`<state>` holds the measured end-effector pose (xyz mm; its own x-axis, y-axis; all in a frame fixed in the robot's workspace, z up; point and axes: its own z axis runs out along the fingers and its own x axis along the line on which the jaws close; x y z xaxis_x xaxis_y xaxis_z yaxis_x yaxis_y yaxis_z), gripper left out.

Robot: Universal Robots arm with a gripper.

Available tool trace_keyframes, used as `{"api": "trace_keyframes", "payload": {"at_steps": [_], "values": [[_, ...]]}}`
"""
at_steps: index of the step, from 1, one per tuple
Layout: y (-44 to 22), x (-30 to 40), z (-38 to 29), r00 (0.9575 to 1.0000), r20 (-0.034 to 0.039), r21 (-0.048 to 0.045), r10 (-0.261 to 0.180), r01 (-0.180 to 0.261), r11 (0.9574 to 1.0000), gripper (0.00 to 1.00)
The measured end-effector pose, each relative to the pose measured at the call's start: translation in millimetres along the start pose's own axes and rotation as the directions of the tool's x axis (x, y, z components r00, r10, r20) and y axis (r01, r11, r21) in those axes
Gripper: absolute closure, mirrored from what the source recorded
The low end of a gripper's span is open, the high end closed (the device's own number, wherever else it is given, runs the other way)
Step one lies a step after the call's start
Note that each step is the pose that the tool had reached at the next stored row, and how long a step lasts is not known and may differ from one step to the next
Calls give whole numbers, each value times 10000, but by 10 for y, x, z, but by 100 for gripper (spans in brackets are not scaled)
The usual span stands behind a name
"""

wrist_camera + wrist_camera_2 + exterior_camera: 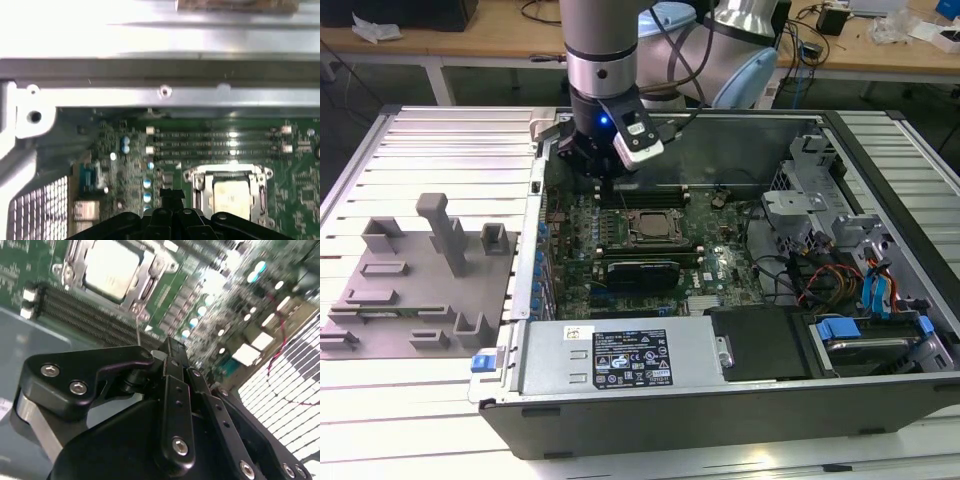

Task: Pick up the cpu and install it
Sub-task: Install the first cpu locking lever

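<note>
Gripper (pixel 172 346) hovers by pale square cpu (pixel 111 265) in socket (pixel 148 285).

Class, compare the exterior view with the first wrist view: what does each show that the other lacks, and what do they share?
Exterior view adds: the grey tray with upright blocks beside the computer case, and the labelled power supply. First wrist view adds: a perforated grille and screw holes along a metal rail. Shared: the tool over the green board, with the cpu lying in its socket.
</note>
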<state>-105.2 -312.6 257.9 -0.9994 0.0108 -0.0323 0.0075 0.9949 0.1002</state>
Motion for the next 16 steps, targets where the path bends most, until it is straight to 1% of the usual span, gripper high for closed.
{"api": "trace_keyframes", "payload": {"at_steps": [2, 3, 5, 6, 7, 11, 12, 13, 16], "values": [[0, 4, 0, 10000, -1, -209, 7, -7, 9998, 89], [0, 5, 0, 10000, -2, -286, 10, -10, 9996, 89], [-1, 5, -1, 10000, -5, -525, 18, -18, 9986, 89], [-1, 4, 0, 10000, -5, -628, 20, -20, 9980, 89], [-1, 5, 0, 10000, -5, -664, 22, -22, 9978, 89], [-1, 4, 0, 10000, -7, -665, 22, -22, 9978, 89], [-2, -7, 5, 10000, -15, -666, 21, -22, 9978, 89], [-3, -43, 10, 10000, -51, -665, 25, -29, 9978, 89], [-8, -118, 17, 9999, -117, -664, 34, -41, 9978, 89]]}}
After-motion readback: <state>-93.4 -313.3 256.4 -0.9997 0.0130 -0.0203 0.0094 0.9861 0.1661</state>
